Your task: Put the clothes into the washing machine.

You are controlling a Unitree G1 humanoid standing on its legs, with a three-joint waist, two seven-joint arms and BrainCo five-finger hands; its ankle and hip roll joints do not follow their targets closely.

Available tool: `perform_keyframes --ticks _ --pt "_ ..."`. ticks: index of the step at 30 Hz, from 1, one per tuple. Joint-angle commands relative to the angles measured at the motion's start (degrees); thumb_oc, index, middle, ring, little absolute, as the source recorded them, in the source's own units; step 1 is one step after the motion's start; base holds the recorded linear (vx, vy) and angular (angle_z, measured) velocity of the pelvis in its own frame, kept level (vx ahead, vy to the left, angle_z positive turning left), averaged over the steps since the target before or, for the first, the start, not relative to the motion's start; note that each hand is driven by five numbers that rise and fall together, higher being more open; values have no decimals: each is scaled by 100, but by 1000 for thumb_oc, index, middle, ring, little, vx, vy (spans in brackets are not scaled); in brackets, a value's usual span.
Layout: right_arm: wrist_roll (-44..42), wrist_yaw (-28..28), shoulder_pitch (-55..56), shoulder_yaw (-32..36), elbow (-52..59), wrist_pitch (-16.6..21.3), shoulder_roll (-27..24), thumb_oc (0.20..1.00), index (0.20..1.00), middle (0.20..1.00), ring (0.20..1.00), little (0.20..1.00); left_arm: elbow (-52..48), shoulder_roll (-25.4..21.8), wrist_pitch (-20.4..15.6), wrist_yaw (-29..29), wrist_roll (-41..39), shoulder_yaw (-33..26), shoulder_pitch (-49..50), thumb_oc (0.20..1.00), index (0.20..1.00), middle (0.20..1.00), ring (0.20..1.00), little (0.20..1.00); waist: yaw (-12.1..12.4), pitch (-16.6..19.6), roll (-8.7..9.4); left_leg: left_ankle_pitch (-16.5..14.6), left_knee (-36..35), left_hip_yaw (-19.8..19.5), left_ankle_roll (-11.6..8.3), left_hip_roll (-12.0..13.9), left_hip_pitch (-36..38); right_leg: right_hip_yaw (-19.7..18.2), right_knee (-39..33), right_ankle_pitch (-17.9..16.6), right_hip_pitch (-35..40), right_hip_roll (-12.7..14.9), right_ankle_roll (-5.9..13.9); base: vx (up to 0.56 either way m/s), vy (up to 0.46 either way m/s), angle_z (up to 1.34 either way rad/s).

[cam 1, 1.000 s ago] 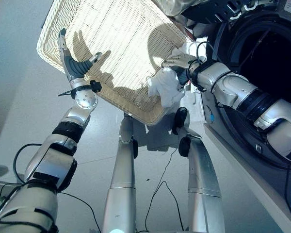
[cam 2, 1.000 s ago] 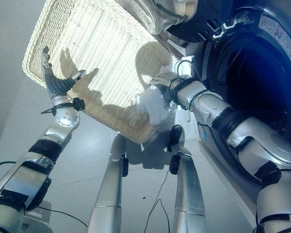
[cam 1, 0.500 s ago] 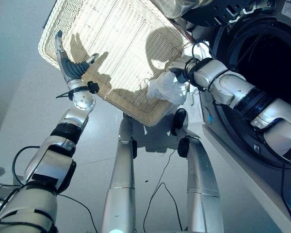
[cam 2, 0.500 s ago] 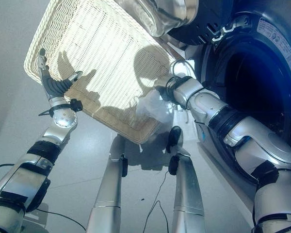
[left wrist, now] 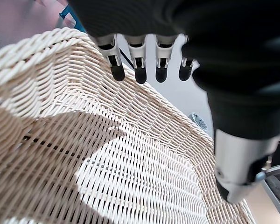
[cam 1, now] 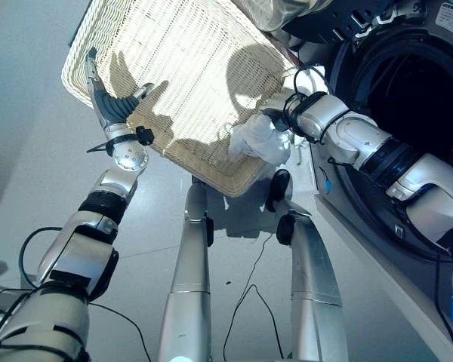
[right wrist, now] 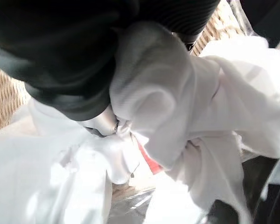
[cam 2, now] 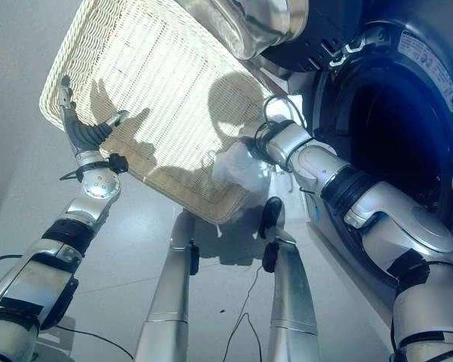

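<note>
Now the white cloth [cam 1: 258, 140] is held bunched in the right hand [cam 1: 281, 115], at the basket's [cam 1: 174, 60] four-o'clock corner, ready for the washing machine [cam 1: 408, 98]; the left hand [cam 1: 109, 102] is spread wide.

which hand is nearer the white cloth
Right. The right hand is on the white cloth at the basket's corner nearest the washing machine; the left hand is open over the basket's opposite side.

Room: pale grey floor, hard light from above.
The floor [cam 1: 30, 143] is smooth, pale grey and glossy, with faint joint lines running across it. Strong light falls from above and casts sharp, dark shadows on the basket. A darker grey band runs along the floor's left edge. No walls, windows or furniture can be made out.
</note>
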State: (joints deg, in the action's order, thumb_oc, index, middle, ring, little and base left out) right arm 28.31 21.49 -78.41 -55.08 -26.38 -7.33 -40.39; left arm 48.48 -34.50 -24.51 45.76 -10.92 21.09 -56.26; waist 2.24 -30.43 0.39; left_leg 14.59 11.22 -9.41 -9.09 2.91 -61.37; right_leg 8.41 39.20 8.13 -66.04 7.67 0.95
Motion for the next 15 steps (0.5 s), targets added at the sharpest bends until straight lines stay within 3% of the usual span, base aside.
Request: perform_keyframes --ticks 1,3,5,7,9,10,11,15 --pt "-2524 -785 869 348 102 -141 17 200 200 200 200 200 209 93 -318 24 -145 -355 -207 1000 1000 1000 1000 1000 -46 64 152 -647 489 593 358 -636 141 81 -1830 -1405 374 -521 506 0 0 0" --pt "-3707 -1241 1201 1025 12 253 180 200 200 200 200 200 319 80 -438 -90 -156 -437 -157 1000 1000 1000 1000 1000 -54 64 147 -673 516 585 345 -647 149 40 -1817 -1385 364 -543 510 0 0 0" --pt "-4270 -1468 1330 1205 67 418 223 200 200 200 200 200 331 118 -464 -71 -121 -450 -140 1000 1000 1000 1000 1000 -54 64 146 -671 507 589 345 -637 150 43 -1805 -1368 367 -544 510 0 0 0" --pt "-5503 -1796 1751 1852 115 1123 412 200 200 200 200 200 350 208 -531 -5 -10 -527 -65 1000 1000 1000 1000 1000 -101 64 147 -690 498 621 343 -602 153 7 -1777 -1332 349 -576 509 -3 15 -1" --pt "-5604 -1794 1809 1931 130 1172 426 200 200 200 200 200 351 220 -534 13 1 -528 -61 1000 1000 1000 1000 1000 -109 64 147 -692 490 628 345 -598 163 4 -1779 -1330 354 -578 510 0 0 0" --pt "-5935 -1894 1916 2076 140 1407 465 200 200 200 200 200 367 245 -555 52 18 -526 -54 1000 1000 1000 1000 1000 -126 64 149 -697 479 641 349 -589 175 -5 -1783 -1325 358 -583 511 -16 53 -8" --pt "-6615 -1878 2244 2508 177 1872 570 200 200 200 200 200 335 312 -584 197 49 -523 -9 1000 1000 1000 1000 1000 -190 64 133 -725 471 677 356 -571 175 -48 -1775 -1307 336 -602 518 -24 67 -11" --pt "-7745 -1588 2697 3066 192 2367 677 200 200 200 200 200 293 338 -589 310 50 -532 15 1000 1000 1000 1000 1000 -293 64 113 -771 435 736 361 -534 207 -106 -1789 -1300 332 -603 551 -24 45 -9"
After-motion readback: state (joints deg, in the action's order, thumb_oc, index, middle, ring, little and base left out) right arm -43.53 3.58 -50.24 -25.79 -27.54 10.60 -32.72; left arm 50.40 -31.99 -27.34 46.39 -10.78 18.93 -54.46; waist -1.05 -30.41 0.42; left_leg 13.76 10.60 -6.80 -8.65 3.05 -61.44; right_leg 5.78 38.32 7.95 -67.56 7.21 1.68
